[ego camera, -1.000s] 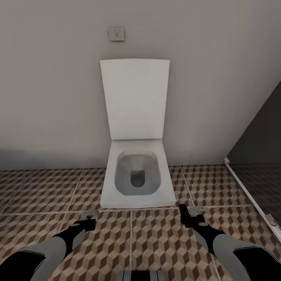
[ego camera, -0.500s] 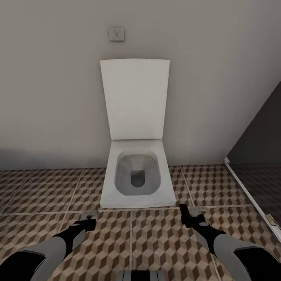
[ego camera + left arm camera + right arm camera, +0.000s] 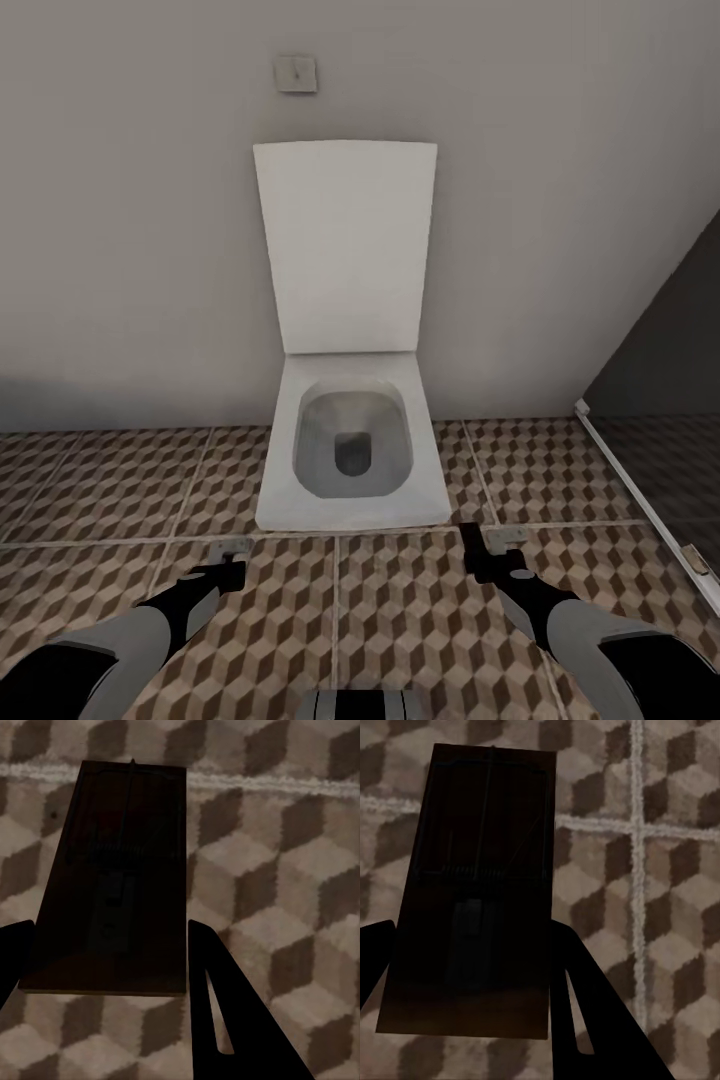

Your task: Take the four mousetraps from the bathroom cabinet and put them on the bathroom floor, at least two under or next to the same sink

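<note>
Mousetrap [image 3: 112,877] clamped in left gripper [image 3: 105,967].

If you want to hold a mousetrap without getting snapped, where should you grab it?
Judging by the left wrist view, grip the mousetrap by its two long wooden edges, coming from its short end. The board is flat and narrow, and the spring and wire sit along the middle, so the left end effector has its fingers on the sides, clear of the metal.
</note>
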You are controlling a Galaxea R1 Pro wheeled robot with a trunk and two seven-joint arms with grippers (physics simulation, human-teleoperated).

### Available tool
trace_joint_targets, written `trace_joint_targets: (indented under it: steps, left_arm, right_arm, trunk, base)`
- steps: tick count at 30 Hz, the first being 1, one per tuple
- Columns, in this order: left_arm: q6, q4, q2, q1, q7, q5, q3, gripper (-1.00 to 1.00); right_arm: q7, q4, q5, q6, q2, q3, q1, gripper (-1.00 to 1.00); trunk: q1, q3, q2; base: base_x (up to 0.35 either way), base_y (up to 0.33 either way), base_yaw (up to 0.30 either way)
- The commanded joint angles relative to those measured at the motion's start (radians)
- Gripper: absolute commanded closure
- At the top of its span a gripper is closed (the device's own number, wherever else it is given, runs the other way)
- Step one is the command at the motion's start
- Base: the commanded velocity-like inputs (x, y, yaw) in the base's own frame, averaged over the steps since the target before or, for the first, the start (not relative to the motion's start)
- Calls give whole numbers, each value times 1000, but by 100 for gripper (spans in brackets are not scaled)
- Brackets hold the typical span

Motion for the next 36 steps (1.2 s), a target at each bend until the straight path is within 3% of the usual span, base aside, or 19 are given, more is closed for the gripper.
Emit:
trace_joint_targets:
  steps: [1, 7, 14, 36]
  left_arm:
    - [-1, 0, 0, 0, 2, 7, -8, 100]
    - [-1, 0, 1, 0, 2, 6, -8, 100]
    - [-1, 0, 1, 0, 2, 6, -8, 100]
    - [-2, 0, 1, 0, 2, 5, -8, 100]
  right_arm:
    - [-6, 2, -2, -6, 0, 7, -1, 100]
    - [-6, 2, -1, -10, 4, 7, -1, 100]
    - [-6, 2, -1, -11, 5, 7, -1, 100]
    - [-6, 2, -2, -11, 3, 7, -1, 100]
  trunk:
    - [0, -1, 0]
    - [0, -1, 0]
    - [3, -28, -2]
    - [3, -28, -2]
  base:
    - [0, 0, 0]
    - [0, 0, 0]
    - [0, 0, 0]
    - [0, 0, 0]
